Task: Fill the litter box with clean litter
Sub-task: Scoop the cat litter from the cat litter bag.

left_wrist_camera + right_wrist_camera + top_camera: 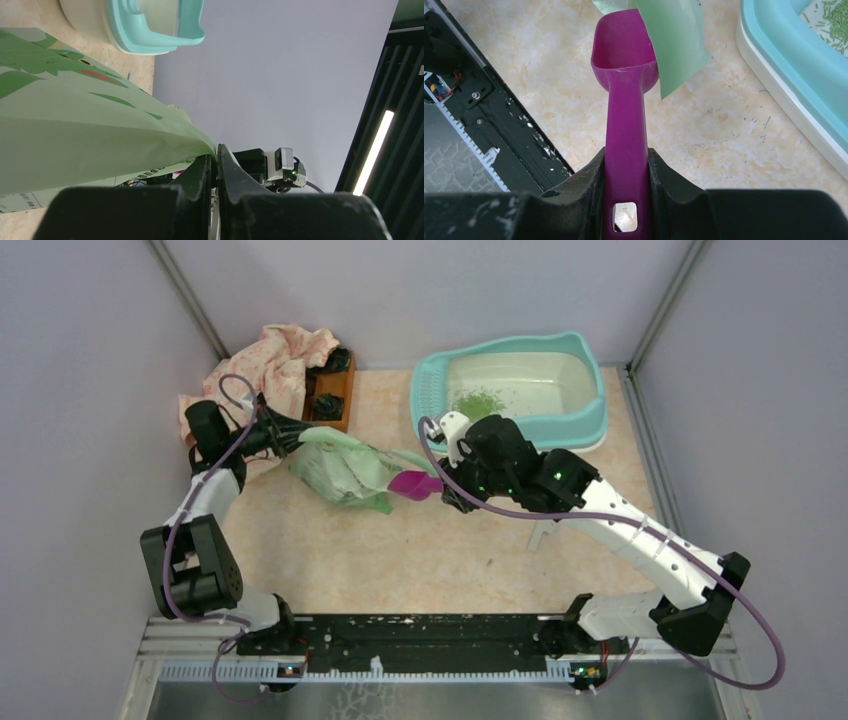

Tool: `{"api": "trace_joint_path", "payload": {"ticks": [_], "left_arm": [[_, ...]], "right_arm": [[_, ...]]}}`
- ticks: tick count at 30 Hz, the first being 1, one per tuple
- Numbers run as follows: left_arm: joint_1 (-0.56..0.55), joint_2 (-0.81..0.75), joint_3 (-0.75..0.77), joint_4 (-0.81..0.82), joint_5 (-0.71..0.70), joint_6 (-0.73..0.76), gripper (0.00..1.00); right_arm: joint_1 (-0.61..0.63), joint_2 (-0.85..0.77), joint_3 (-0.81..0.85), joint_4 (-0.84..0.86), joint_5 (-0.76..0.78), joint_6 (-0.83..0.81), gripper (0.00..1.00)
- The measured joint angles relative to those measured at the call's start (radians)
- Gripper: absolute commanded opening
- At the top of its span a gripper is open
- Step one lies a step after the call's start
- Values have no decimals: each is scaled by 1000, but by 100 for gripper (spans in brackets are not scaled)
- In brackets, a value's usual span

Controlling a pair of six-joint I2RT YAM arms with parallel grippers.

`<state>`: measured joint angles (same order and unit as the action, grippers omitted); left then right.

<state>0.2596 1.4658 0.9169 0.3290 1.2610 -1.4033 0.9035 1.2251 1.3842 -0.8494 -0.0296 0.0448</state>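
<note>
Tabletop (400, 560): clean litter (478, 400) in litter box (592, 410), apart from right hand (445, 488).

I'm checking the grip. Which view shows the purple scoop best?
The right wrist view: the purple scoop fills the centre, its handle clamped in the right gripper, the bag overlapping its bowl. The top view shows only a small magenta shape; the left wrist view shows barely a bit of it.
</note>
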Motion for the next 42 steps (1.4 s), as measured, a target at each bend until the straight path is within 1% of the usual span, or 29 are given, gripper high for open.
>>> {"api": "trace_joint_path", "payload": {"ticks": [12,17,24,34,42], "left_arm": [[0,-11,-14,4,1,-10,8],[0,-13,-16,6,2,-14,8],[0,-13,-16,7,2,-17,8],[0,-13,-16,7,5,-17,8],[-8,-23,-22,7,4,-17,9]], "right_arm": [[-8,21,50,-6,38,-26,0],[-37,21,50,-9,37,-27,0],[-47,30,52,-5,38,-27,0],[-38,205,172,-9,-45,-72,0],[24,386,373,-79,-37,-97,0]]}}
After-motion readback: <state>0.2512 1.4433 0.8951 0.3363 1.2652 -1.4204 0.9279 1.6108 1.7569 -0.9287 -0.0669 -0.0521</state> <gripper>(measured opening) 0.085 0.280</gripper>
